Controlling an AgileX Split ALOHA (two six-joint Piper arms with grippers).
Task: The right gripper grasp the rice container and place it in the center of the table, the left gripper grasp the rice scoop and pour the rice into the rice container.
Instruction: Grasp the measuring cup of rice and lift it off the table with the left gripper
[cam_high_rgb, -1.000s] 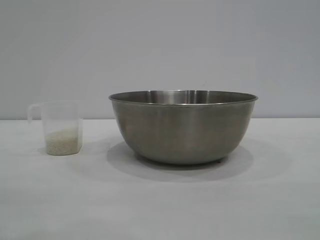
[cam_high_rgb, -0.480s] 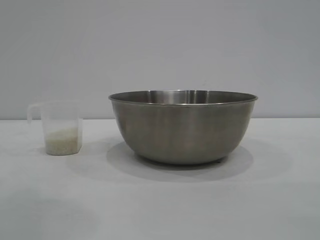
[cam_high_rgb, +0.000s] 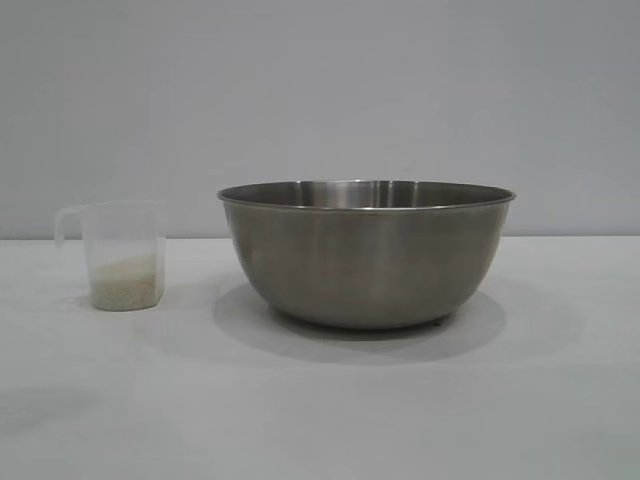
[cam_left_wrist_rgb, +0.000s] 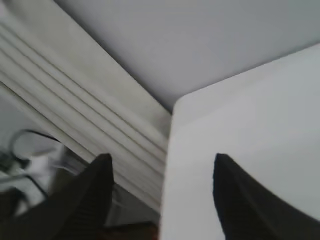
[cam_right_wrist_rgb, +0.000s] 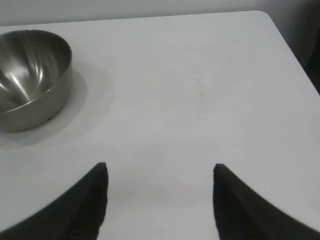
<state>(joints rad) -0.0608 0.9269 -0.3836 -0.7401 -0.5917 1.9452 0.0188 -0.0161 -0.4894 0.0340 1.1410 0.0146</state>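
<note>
The left gripper (cam_left_wrist_rgb: 160, 172) is tipped over to one side, so in its wrist view the table (cam_left_wrist_rgb: 250, 130) looks slanted. Its two black fingers (cam_left_wrist_rgb: 95, 195) stand apart with nothing between them. It hangs over a rounded corner of the table, one finger over the white top and the other past the edge, where pale ridged panels and some blurry cables (too fuzzy to name) show.

The right gripper (cam_right_wrist_rgb: 160, 172) points down at a slant toward the bare white table. Its fingers (cam_right_wrist_rgb: 235, 200) are spread wide and hold nothing. Neither gripper shows in the exterior view.

The rice container (cam_high_rgb: 366, 252) stands upright near the middle of the table (cam_high_rgb: 330, 410), its wide mouth facing straight up. In the right wrist view it sits well away from the right gripper, off to one side.

The rice scoop (cam_high_rgb: 122, 255) stands upright too, at the left in the exterior view, apart from the container. Its open top faces up and its loop handle sticks out away from the container. The rice (cam_high_rgb: 125, 280) lies in a low heap at the bottom of the scoop.

There is lots of bare table in front of both things. In the right wrist view a rounded table corner lies beyond the gripper.
</note>
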